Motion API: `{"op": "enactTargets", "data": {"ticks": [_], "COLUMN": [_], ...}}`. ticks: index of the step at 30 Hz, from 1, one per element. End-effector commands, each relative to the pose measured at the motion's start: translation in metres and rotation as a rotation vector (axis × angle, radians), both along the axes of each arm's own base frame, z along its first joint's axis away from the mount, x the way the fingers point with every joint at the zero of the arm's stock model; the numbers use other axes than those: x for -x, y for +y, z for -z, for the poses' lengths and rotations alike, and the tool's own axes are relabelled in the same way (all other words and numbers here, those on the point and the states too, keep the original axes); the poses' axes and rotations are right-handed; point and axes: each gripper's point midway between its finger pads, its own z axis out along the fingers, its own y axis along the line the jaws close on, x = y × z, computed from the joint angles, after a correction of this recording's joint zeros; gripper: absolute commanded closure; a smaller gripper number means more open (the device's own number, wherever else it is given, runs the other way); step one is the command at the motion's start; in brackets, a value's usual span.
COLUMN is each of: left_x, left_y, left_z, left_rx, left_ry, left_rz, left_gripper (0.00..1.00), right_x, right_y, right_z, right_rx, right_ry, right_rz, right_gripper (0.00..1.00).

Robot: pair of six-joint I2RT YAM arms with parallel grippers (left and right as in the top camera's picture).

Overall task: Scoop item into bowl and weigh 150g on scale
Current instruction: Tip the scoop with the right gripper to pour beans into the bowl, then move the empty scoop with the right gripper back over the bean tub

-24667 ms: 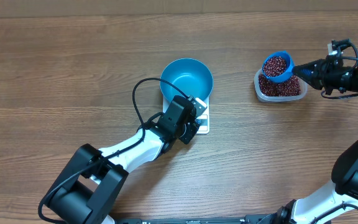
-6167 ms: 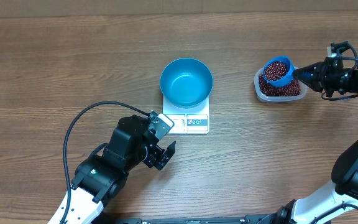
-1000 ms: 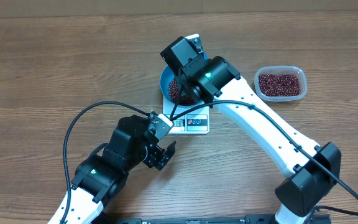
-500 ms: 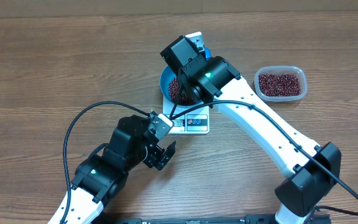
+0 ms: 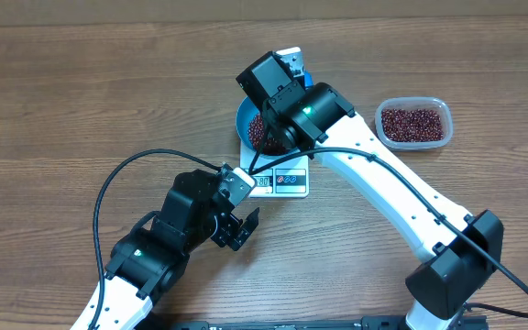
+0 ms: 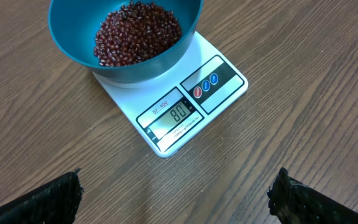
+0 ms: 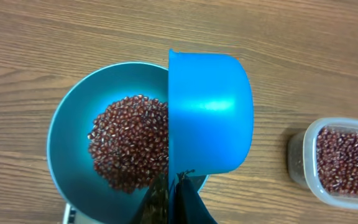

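The blue bowl (image 6: 73, 43) sits on the white scale (image 6: 224, 93) and holds a heap of red-brown beans (image 6: 138, 31). The scale's display (image 6: 173, 115) is lit. In the right wrist view my right gripper (image 7: 176, 186) is shut on the handle of a small blue scoop (image 7: 210, 112). The scoop is turned on its side over the bowl (image 7: 67, 143), right of the beans (image 7: 129, 149). My left gripper (image 5: 237, 229) hangs open over bare table just in front of the scale (image 5: 282, 181), its fingers (image 6: 45, 202) wide apart with nothing between them.
A clear plastic tub (image 5: 414, 124) of beans stands to the right of the scale. The right arm (image 5: 383, 197) stretches across the table from the front right and covers most of the bowl from above. A black cable (image 5: 126, 179) loops beside the left arm.
The right wrist has swung round over the bowl, so a bit of the blue scoop now shows behind it from above. The left arm has risen and drawn back from the scale.
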Motion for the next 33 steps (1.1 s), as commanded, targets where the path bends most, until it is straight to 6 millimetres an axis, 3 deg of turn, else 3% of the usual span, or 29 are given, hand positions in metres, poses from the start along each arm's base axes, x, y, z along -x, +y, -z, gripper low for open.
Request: {"op": "enactTargets", "data": {"ticks": [1,6,9,19,23,28,33], "left_x": [0.001,0.001,0.001,0.001,0.001,0.001,0.001], "left_y": [-0.001,-0.001,-0.001,-0.001,-0.001,-0.001,-0.001], "left_z": [-0.001,-0.001,-0.001,-0.001,-0.001,-0.001,-0.001], "left_rx": [0.014,0.014,0.014,0.014,0.014,0.014,0.014], "left_ry": [0.003,0.003,0.003,0.003,0.003,0.003,0.003], "left_rz": [0.007,0.007,0.007,0.007,0.007,0.007,0.007], "left_gripper": [0.0,0.0,0.0,0.01,0.0,0.0,0.0], "right_x": [0.002,0.0,-0.006,-0.017,-0.011,-0.009,-0.011], "right_y": [0.001,-0.016,-0.041,-0.181,-0.221,-0.244,-0.246], "right_z": [-0.054,-0.089,-0.101,-0.086,-0.079,-0.069,-0.049], "right_rx": [-0.118,-0.167,-0.173,-0.054,-0.034,-0.033,-0.007], "right_ry": [-0.097,-0.16,-0.188,-0.104,-0.055,-0.019,0.033], "right_rz": [0.032,0.063,0.118,0.432,0.522,0.573,0.577], "right_gripper": [0.96,0.96,0.96,0.96,0.96,0.96,0.96]}}
